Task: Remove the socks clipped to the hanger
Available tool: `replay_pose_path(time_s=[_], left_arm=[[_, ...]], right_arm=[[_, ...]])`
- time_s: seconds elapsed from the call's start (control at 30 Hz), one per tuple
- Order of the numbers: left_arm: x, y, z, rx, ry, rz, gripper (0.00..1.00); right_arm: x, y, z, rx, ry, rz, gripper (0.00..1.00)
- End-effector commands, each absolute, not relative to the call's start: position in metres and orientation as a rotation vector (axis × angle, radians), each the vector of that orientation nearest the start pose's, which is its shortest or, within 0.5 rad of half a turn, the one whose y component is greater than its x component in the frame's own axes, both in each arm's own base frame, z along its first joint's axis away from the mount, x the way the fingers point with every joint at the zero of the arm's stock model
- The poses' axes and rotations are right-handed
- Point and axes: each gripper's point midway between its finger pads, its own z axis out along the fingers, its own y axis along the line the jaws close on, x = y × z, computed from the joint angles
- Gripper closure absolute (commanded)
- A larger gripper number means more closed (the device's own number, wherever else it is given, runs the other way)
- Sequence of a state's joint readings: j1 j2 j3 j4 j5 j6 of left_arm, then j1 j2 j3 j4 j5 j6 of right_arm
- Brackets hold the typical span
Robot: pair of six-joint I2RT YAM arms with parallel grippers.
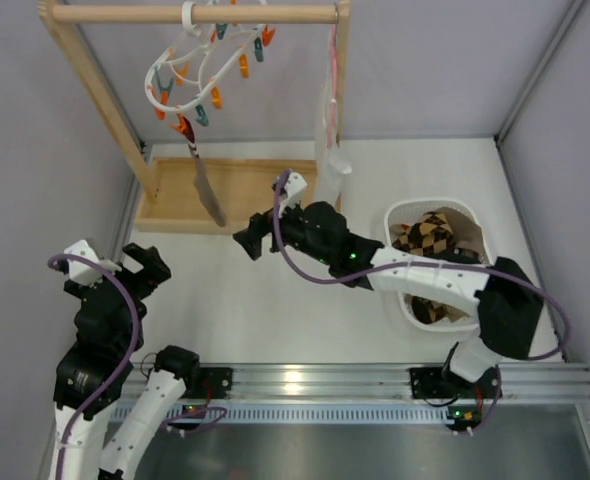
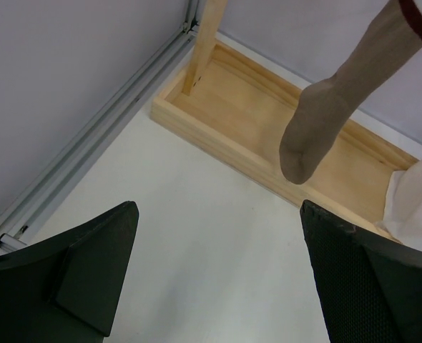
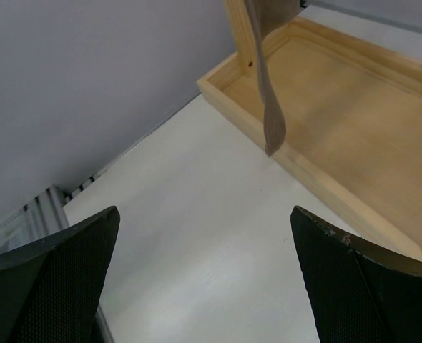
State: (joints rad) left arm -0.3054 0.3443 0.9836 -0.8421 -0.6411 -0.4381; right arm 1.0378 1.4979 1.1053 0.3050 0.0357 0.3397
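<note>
The white ring hanger (image 1: 197,62) with orange and teal clips hangs by its hook from the wooden rail. One plain brown sock (image 1: 206,185) stays clipped at its cuff and hangs over the wooden base; it also shows in the left wrist view (image 2: 325,114) and edge-on in the right wrist view (image 3: 267,86). Brown-and-tan checked socks (image 1: 433,240) lie in the white basket (image 1: 475,222). My right gripper (image 1: 256,240) is open and empty, just right of and below the hanging sock. My left gripper (image 1: 147,268) is open and empty, low at the left.
The wooden rail frame (image 1: 190,14) stands on a shallow wooden tray base (image 1: 170,200) at the back. A white cloth with pink strap (image 1: 331,150) hangs from the frame's right post. Grey walls close in left and right.
</note>
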Motion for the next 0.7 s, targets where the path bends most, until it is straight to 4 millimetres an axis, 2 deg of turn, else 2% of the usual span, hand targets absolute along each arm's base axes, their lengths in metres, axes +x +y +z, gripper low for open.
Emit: replay_pose_path(time_s=[0.0,0.03,0.07,0.1,0.13,0.17,0.2,0.23,0.27,0.3,0.33,0.37,0.4,0.47,0.5,0.53,0.6,0.67], left_arm=[[0.170,0.050,0.321,-0.627,1.556,0.022,0.02],[0.171,0.049,0.316,-0.629,1.562,0.026,0.02],[0.172,0.048,0.314,-0.629,1.563,0.022,0.02],[0.174,0.046,0.312,-0.627,1.565,0.010,0.02],[0.176,0.045,0.308,-0.625,1.572,0.009,0.02],[0.177,0.042,0.307,-0.614,1.577,-0.001,0.02],[0.178,0.041,0.307,-0.610,1.581,-0.003,0.02],[0.178,0.042,0.306,-0.611,1.584,0.002,0.02],[0.178,0.040,0.306,-0.608,1.586,-0.004,0.02],[0.179,0.040,0.306,-0.606,1.587,-0.009,0.02],[0.180,0.039,0.304,-0.602,1.594,-0.008,0.02],[0.180,0.038,0.304,-0.598,1.598,-0.009,0.02],[0.182,0.036,0.303,-0.590,1.609,-0.012,0.02],[0.184,0.035,0.302,-0.586,1.614,-0.012,0.02],[0.186,0.033,0.300,-0.579,1.626,-0.010,0.02],[0.187,0.033,0.300,-0.577,1.629,-0.007,0.02],[0.188,0.031,0.299,-0.568,1.640,-0.007,0.02],[0.188,0.031,0.299,-0.564,1.644,-0.004,0.02]], right_arm=[[0.294,0.462,0.263,-0.513,1.645,0.806,0.02],[0.304,0.475,0.282,-0.495,1.612,0.809,0.02],[0.311,0.484,0.275,-0.503,1.626,0.790,0.02],[0.321,0.497,0.246,-0.533,1.664,0.742,0.04],[0.328,0.506,0.256,-0.514,1.646,0.743,0.05],[0.338,0.507,0.251,-0.485,1.653,0.704,0.05],[0.345,0.514,0.229,-0.483,1.679,0.675,0.07],[0.351,0.520,0.237,-0.467,1.656,0.673,0.08],[0.356,0.524,0.232,-0.469,1.657,0.656,0.11],[0.361,0.531,0.214,-0.501,1.669,0.625,0.12],[0.366,0.539,0.224,-0.501,1.641,0.634,0.15],[0.368,0.543,0.221,-0.514,1.638,0.629,0.21],[0.372,0.549,0.205,-0.535,1.644,0.609,0.25],[0.378,0.560,0.213,-0.529,1.602,0.631,0.38],[0.382,0.565,0.202,-0.538,1.604,0.621,0.38],[0.385,0.569,0.212,-0.528,1.577,0.630,0.39],[0.390,0.574,0.209,-0.518,1.554,0.631,0.44],[0.393,0.577,0.216,-0.504,1.533,0.643,0.51]])
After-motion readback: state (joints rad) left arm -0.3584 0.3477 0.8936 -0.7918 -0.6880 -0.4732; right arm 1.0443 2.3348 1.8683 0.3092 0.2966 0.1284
